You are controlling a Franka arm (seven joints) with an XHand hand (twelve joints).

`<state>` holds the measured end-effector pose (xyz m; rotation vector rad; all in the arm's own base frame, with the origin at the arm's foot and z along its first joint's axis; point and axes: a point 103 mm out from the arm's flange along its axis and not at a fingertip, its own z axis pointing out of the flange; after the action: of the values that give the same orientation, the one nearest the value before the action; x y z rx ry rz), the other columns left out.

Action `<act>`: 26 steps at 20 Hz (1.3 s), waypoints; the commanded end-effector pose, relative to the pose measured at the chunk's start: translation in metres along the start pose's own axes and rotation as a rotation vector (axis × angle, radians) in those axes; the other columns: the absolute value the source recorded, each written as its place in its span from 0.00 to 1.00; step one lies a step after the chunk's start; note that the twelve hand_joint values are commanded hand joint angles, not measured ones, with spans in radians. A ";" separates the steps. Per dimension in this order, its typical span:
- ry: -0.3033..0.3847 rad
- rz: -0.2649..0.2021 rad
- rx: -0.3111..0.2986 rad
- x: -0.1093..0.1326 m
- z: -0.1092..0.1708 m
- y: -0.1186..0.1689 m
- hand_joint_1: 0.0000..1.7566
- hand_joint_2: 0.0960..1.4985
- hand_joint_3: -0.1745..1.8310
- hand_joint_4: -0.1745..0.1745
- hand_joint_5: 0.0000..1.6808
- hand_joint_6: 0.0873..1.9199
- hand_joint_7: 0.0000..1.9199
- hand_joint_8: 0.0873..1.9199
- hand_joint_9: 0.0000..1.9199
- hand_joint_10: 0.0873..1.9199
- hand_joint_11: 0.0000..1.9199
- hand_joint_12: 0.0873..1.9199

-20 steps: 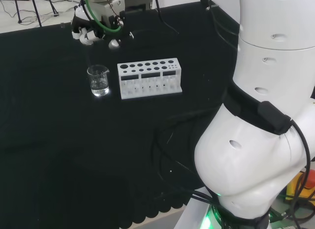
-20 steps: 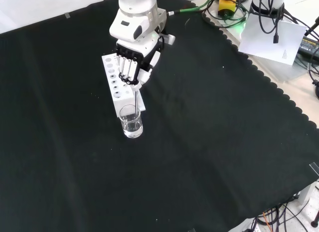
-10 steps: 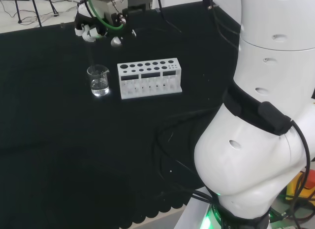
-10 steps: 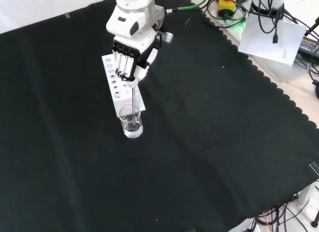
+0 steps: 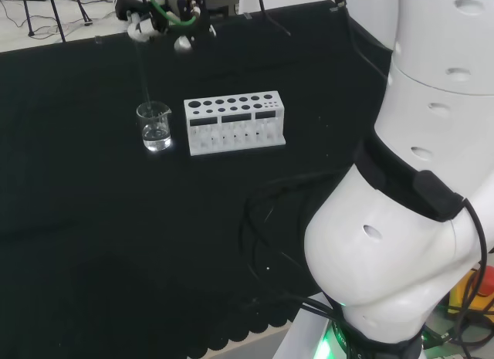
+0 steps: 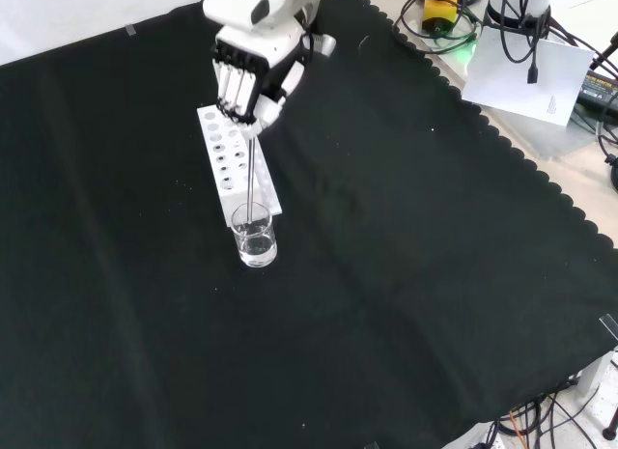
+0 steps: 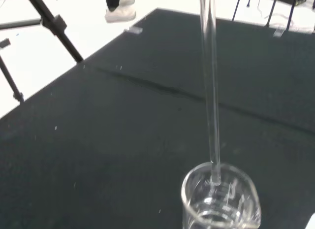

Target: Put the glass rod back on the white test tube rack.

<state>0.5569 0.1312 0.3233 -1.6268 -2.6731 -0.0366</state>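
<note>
My hand (image 6: 249,72) is shut on the top of a clear glass rod (image 6: 253,169) and holds it upright above a small glass beaker (image 6: 254,236) with some clear liquid in it. In the wrist view the glass rod (image 7: 210,86) ends just inside the rim of the beaker (image 7: 220,199). The white test tube rack (image 6: 232,162) with several round holes stands right behind the beaker in the front view. In the head view the hand (image 5: 158,15) is at the top edge, above the beaker (image 5: 154,126), with the rack (image 5: 234,121) to its right.
The arm's big white links (image 5: 409,181) stand at the right of the head view, with black cables (image 5: 270,243) on the cloth by the base. The cloth's scalloped edge (image 6: 521,159) and cables (image 6: 463,24) lie at the right of the front view.
The hand has risen with the rod, so the rod's lower end has come up from deep in the beaker to about its rim. Beaker and rack have stayed in place.
</note>
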 end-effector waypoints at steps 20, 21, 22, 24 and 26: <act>-0.025 0.303 -0.038 -0.127 -0.050 -0.125 0.79 0.74 0.09 0.00 0.52 0.37 0.44 0.64 0.53 0.65 0.82 0.32; -0.024 0.309 -0.034 -0.129 -0.049 -0.128 0.79 0.74 0.09 0.00 0.52 0.37 0.44 0.64 0.53 0.65 0.82 0.32; -0.023 0.313 -0.033 -0.129 -0.048 -0.130 0.79 0.74 0.09 0.00 0.52 0.37 0.44 0.64 0.53 0.65 0.82 0.32; -0.025 0.313 -0.029 -0.127 -0.044 -0.135 0.79 0.74 0.09 0.00 0.52 0.37 0.44 0.64 0.53 0.65 0.82 0.32; -0.028 0.309 -0.030 -0.123 -0.041 -0.142 0.79 0.74 0.09 0.00 0.52 0.37 0.44 0.64 0.53 0.65 0.82 0.32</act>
<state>0.4995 -0.0428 0.3651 -2.0395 -2.4152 -0.0575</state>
